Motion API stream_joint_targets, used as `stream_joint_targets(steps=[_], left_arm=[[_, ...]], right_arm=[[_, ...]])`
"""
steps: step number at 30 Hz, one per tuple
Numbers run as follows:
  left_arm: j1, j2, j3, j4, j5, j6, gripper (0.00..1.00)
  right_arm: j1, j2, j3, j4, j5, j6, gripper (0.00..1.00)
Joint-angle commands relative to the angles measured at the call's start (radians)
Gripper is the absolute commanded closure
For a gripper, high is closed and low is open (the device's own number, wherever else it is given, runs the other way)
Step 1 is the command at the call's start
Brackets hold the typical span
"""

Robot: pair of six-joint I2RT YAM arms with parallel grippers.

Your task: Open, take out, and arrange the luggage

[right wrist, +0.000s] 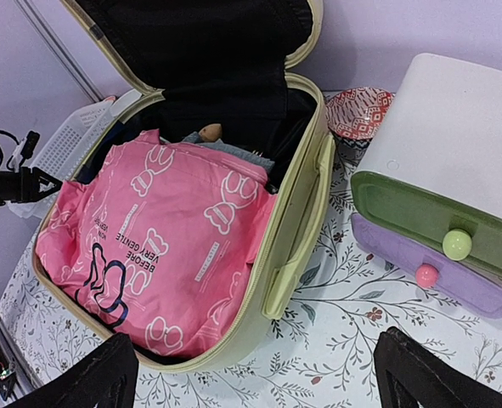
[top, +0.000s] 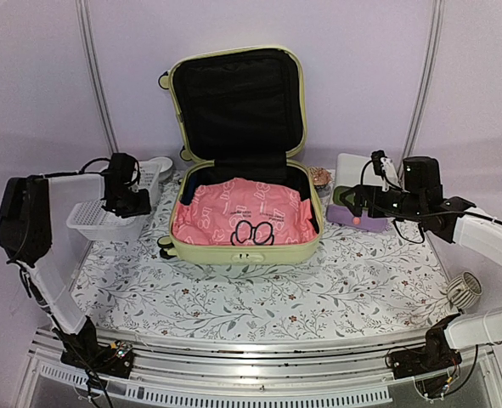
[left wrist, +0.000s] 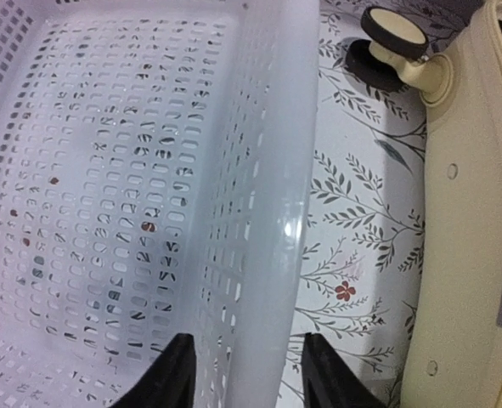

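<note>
The suitcase (top: 234, 252) sits open by the middle of the far edge, lid up, with a pink bag (top: 242, 212) inside. I read BEFORE and GENTLE on the bag. My left gripper (left wrist: 249, 340) is spread around the wall of the white basket (top: 98, 223) by the left edge. My right gripper (right wrist: 257, 340) gapes wide, holding nothing.

The luggage (top: 242, 252) is pale yellow-green with black lining, the bag (top: 234, 212) pink with white bows, the box (right wrist: 463, 127) white with green and purple drawers (right wrist: 420, 221), the surface (top: 259, 297) white with grey sprigs.
</note>
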State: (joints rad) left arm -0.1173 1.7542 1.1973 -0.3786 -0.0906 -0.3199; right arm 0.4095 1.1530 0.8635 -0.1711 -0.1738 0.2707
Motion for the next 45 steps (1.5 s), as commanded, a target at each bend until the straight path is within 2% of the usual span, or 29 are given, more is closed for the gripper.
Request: stream_joint_targets(steps=[1,5,7,10,14,17,20,25,29,31,32,36,41,45], left_arm=[[-0.005,-0.014,-0.021,-0.057,0.039,0.013,0.59],[-0.033,-0.122,-0.101,-0.048,0.041,-0.004,0.65],[-0.057,-0.170,-0.146,-0.045,0.083,-0.003,0.75],[-0.094,-0.214,-0.187,-0.074,0.094,-0.015,0.80],[-0.151,-0.305,-0.253,-0.092,0.086,-0.057,0.83],[-0.203,-0.375,-0.292,-0.101,0.100,-0.091,0.89],[-0.264,-0.431,-0.340,-0.127,0.103,-0.141,0.89],[-0.332,-0.533,-0.424,-0.140,0.086,-0.219,0.76],[-0.357,-0.593,-0.375,-0.214,0.003,-0.241,0.33],[-0.362,-0.620,-0.333,-0.246,-0.033,-0.238,0.17],[-0.363,-0.632,-0.312,-0.257,-0.040,-0.234,0.13],[-0.363,-0.673,-0.259,-0.215,0.036,-0.188,0.10],[-0.363,-0.684,-0.285,0.000,0.260,-0.125,0.23],[-0.364,-0.578,-0.244,0.102,0.319,-0.057,0.26]], right_arm=[[0.002,-0.013,-0.016,0.025,-0.009,-0.004,0.01],[0.003,-0.010,-0.020,0.027,-0.014,-0.003,0.01],[0.002,-0.009,-0.026,0.033,-0.018,-0.002,0.01],[0.002,-0.005,-0.035,0.046,-0.031,0.005,0.01],[0.002,0.003,-0.044,0.060,-0.055,0.019,0.01],[0.002,0.009,-0.046,0.061,-0.070,0.022,0.01],[0.002,0.009,-0.048,0.056,-0.078,0.024,0.01],[0.002,-0.001,-0.064,0.062,-0.085,0.027,0.01],[0.002,0.019,-0.049,0.059,-0.112,0.027,0.01],[0.002,0.036,-0.035,0.051,-0.130,0.026,0.01],[0.003,0.046,-0.028,0.047,-0.142,0.027,0.00],[0.003,0.091,0.001,0.036,-0.203,0.026,0.02],[0.006,0.155,0.050,0.027,-0.272,0.019,0.04],[0.017,0.229,0.151,-0.054,-0.264,-0.043,0.05]])
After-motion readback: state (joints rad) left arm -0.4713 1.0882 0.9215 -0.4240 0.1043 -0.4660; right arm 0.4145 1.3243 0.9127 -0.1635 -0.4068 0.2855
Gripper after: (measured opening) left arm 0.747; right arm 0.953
